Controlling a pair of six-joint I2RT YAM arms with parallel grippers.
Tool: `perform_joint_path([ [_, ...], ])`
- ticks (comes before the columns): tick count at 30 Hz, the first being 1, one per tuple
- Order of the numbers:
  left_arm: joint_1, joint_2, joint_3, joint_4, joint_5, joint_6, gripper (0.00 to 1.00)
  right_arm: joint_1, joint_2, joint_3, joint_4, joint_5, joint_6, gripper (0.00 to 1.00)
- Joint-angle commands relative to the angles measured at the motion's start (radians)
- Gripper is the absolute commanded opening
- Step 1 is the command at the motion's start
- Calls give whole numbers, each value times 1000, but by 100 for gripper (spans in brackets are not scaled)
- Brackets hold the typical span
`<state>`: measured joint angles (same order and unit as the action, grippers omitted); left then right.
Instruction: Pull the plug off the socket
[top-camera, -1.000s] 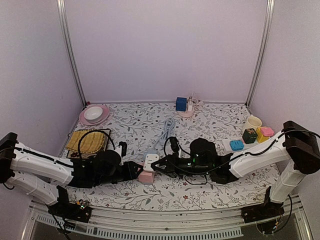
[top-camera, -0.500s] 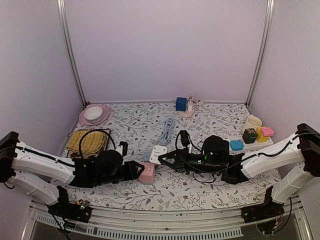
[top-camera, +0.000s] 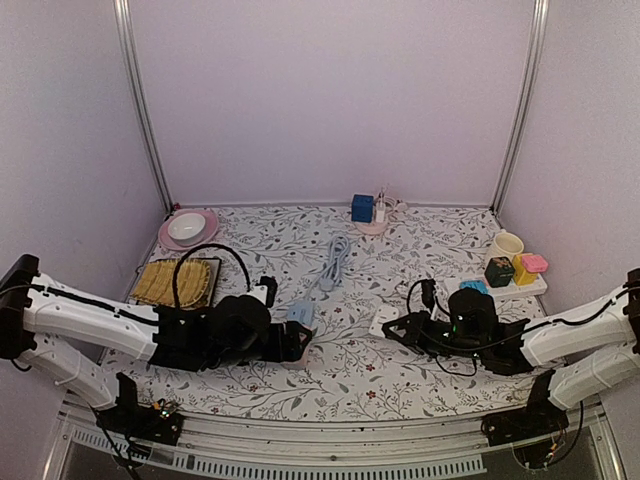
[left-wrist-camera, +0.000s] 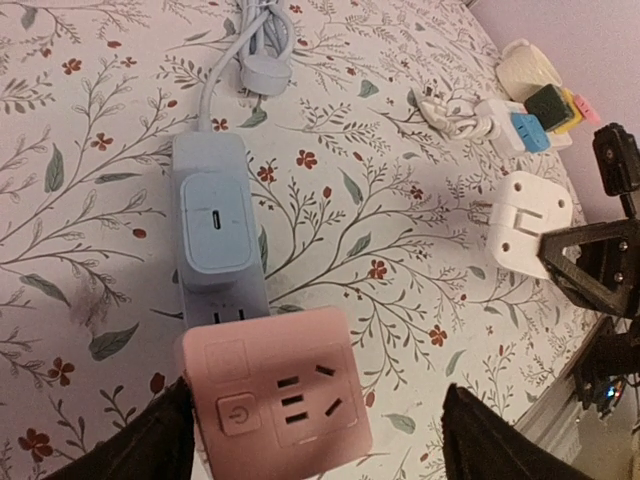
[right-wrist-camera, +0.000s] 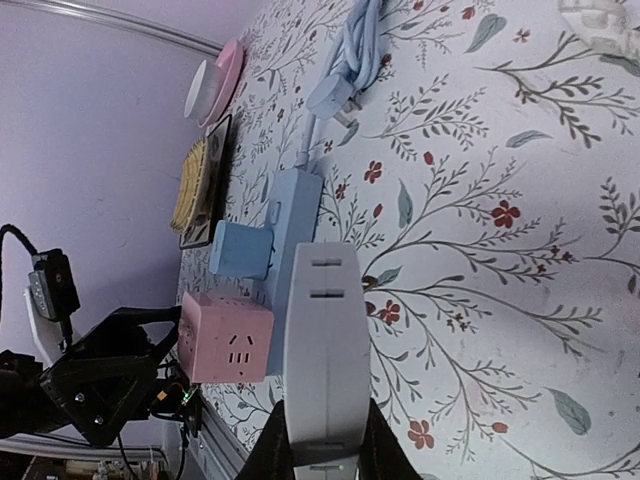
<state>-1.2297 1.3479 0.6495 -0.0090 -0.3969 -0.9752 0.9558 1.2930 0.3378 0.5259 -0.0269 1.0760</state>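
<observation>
In the overhead view, a pink plate holding a white bowl (top-camera: 188, 230) sits at the upper left of the flowered tablecloth (top-camera: 400, 375), with a woven yellow mat (top-camera: 178, 283) just below it. The left claw (top-camera: 291, 346) lies low in the lower left centre. Its wrist view shows it released: the two black fingers (left-wrist-camera: 165, 440) stand wide apart at the bottom corners of the frame, and the right-hand one is clear of the pink cube-shaped socket block (left-wrist-camera: 275, 395) that sits between them. The cube's top face shows a power button and empty pin slots.

Touching the cube's far side is a pale blue power strip (left-wrist-camera: 215, 230) that runs up the frame. Its blue-grey cable (top-camera: 335, 262) is coiled toward the middle of the table.

Right of centre in the overhead view, well apart from the cube, the white plastic plug (top-camera: 385, 322) is out of the socket. It is well above the cloth in the right claw (top-camera: 400, 328). In the left wrist view the plug (left-wrist-camera: 525, 222) sits at mid-right, with a metal prong pointing left and the black claw behind it at the frame edge. The right wrist view shows that claw (right-wrist-camera: 322, 450) clenched on the plug (right-wrist-camera: 320, 350), with one finger on each narrow side at the bottom centre. The pink cube (right-wrist-camera: 225, 350) lies at the lower left there.

At the far right stand a cream mug (top-camera: 505, 245) and a white tray of coloured blocks (top-camera: 500, 280).
</observation>
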Motion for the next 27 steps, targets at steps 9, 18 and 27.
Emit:
perform_joint_path([
  [9, -65, 203, 222, -312, -168, -14, 88, -47, -197, -163, -122, 65, 22, 31],
  [18, -65, 242, 256, -377, -188, -43, 89, -55, -245, -163, -169, 72, 17, 54],
  [27, -63, 265, 274, -394, -195, -36, 78, -53, -204, -85, -211, 34, -59, 69],
])
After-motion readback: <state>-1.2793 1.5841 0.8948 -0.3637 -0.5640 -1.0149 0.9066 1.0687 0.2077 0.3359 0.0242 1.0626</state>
